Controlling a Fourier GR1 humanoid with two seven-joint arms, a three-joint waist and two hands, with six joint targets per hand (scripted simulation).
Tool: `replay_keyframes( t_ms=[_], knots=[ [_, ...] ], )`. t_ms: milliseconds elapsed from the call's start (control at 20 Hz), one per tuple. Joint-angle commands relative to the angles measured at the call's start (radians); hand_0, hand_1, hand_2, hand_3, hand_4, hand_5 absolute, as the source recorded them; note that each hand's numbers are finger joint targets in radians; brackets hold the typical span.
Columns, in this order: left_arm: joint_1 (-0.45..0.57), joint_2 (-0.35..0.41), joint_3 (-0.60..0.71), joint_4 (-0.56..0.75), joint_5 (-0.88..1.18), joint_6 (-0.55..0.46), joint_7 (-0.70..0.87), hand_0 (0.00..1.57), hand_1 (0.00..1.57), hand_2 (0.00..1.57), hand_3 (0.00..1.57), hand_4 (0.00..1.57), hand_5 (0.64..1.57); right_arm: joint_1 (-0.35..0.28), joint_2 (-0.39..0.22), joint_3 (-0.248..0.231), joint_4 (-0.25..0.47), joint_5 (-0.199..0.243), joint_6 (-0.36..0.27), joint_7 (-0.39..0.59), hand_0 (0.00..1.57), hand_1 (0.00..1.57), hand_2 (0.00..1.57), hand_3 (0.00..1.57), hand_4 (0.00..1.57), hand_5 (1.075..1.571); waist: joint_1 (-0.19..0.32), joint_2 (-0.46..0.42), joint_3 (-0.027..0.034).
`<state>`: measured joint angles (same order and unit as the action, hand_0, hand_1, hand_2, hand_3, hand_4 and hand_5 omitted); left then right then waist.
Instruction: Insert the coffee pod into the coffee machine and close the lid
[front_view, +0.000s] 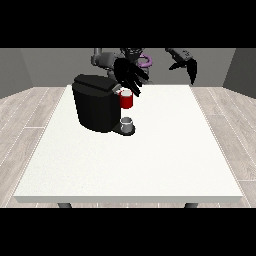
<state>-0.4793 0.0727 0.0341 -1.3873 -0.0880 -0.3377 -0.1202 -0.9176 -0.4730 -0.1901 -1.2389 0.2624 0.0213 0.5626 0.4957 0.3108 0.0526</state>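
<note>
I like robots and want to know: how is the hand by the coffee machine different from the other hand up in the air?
The hand at the view's left hovers over the coffee machine, just above its red pod holder; the hand at the view's right hangs beyond the table's far edge, near nothing. The first spreads its fingers; the second's are spread in an open V. Both are black and hold nothing.
</note>
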Motion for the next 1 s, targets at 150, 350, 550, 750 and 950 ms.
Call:
replay_keyframes(
  t_ms=[150, 350, 550, 750, 950],
  knots=[
    [-0.077, -0.023, -0.039, -0.006, -0.001, -0.02, 0.007, 0.0, 0.0, 0.0, 0.0, 0.35, 1.571, -0.102, 0.113, 0.001, -0.112, -0.086, -0.004, -0.103, 0.0, 0.0, 0.0, 0.0, 0.05, 1.571, 0.136, 0.061, -0.0484],
    [-0.108, -0.053, -0.087, -0.012, -0.024, -0.019, 0.023, 0.0, 0.0, 0.0, 0.0, 0.25, 1.571, -0.074, 0.111, -0.028, -0.176, -0.088, 0.003, -0.065, 0.0, 0.0, 0.0, 0.0, 0.0, 1.571, 0.165, 0.071, -0.0471],
    [-0.126, -0.062, -0.106, -0.009, -0.037, -0.02, 0.04, 0.0, 0.0, 0.0, 0.0, 0.27, 1.571, -0.073, 0.105, -0.066, -0.225, -0.111, 0.004, -0.066, 0.0, 0.0, 0.0, 0.0, 0.0, 1.571, 0.192, 0.062, -0.0477],
    [-0.124, -0.072, -0.093, -0.009, -0.031, 0.025, 0.069, 0.0, 0.0, 0.0, 0.0, 0.27, 1.571, -0.018, 0.211, 0.03, -0.294, -0.105, 0.0, -0.252, 0.0, 0.0, 0.0, 0.0, 0.17, 1.571, 0.111, 0.051, -0.0513],
    [-0.029, -0.035, -0.028, -0.007, 0.0, 0.02, 0.05, 0.0, 0.0, 0.0, 0.0, 0.27, 1.571, 0.096, 0.322, 0.109, -0.31, -0.111, -0.006, -0.321, 0.0, 0.0, 0.0, 0.0, 0.26, 1.571, 0.029, -0.037, -0.0526]
  ],
)
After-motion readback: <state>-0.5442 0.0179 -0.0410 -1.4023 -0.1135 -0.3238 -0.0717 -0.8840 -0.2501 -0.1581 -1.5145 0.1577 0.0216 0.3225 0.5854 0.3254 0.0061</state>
